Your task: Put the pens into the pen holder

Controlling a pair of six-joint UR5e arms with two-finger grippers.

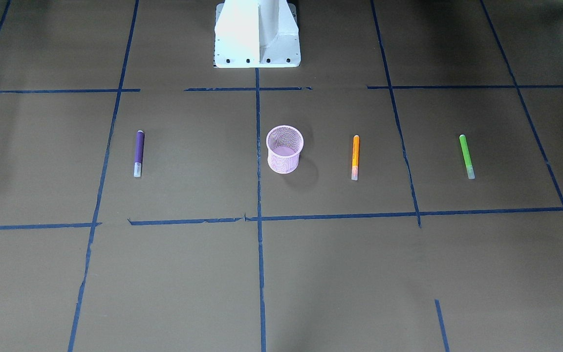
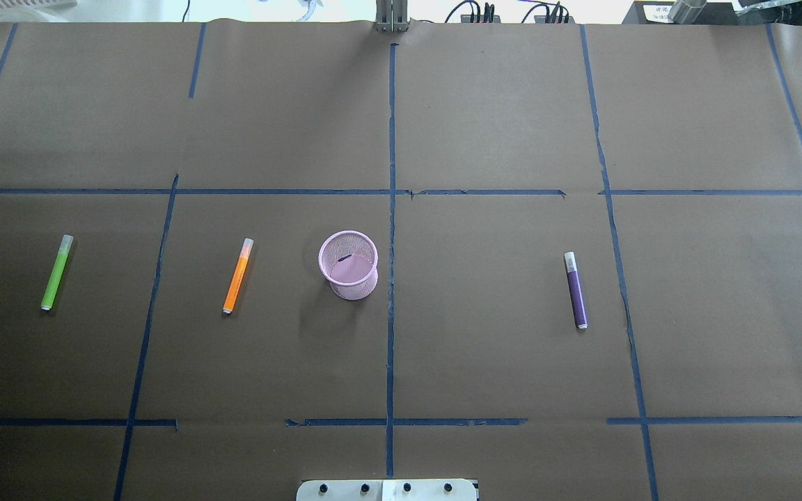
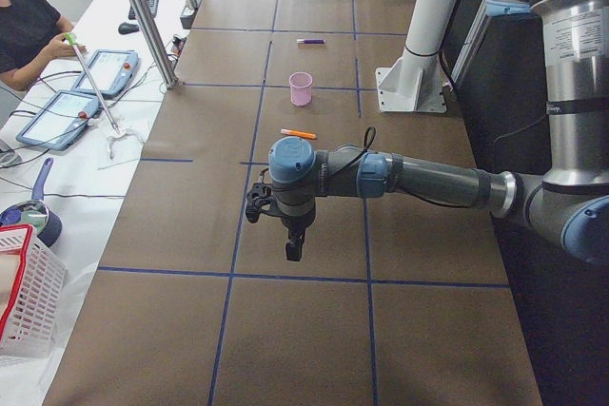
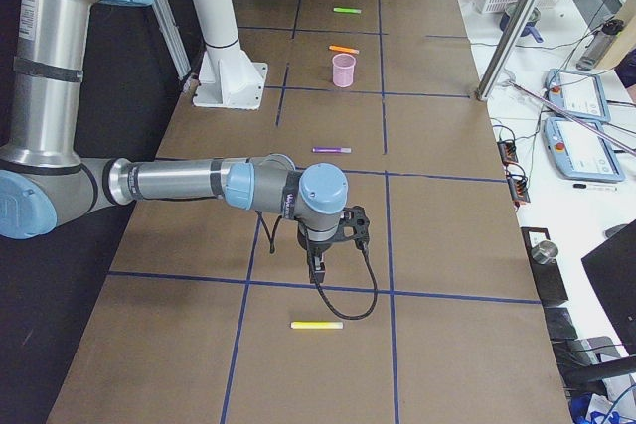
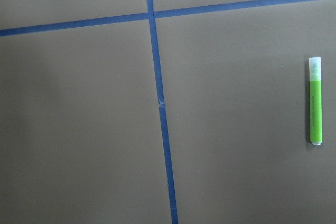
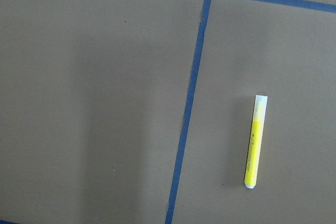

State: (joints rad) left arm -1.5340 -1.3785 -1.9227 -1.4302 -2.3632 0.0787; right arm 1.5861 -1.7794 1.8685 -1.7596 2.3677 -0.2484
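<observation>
The pink mesh pen holder [image 1: 285, 148] [image 2: 349, 264] stands upright near the table's middle. The orange pen [image 1: 355, 157] [image 2: 237, 275] and the green pen [image 1: 466, 156] [image 2: 56, 272] lie on the robot's left of it. The purple pen [image 1: 139, 153] [image 2: 575, 289] lies on its right. The green pen also shows in the left wrist view [image 5: 315, 100]. A yellow pen [image 6: 253, 142] [image 4: 317, 325] lies below the right wrist. My left gripper [image 3: 294, 250] and right gripper [image 4: 317, 270] hang above the table's ends. I cannot tell whether either is open or shut.
The white robot base [image 1: 257, 34] stands at the table's robot side. Blue tape lines [image 2: 391, 209] cross the brown paper. An operator [image 3: 24, 26], tablets, a metal post [image 3: 143, 16] and a white basket [image 3: 24, 301] are along the far edge.
</observation>
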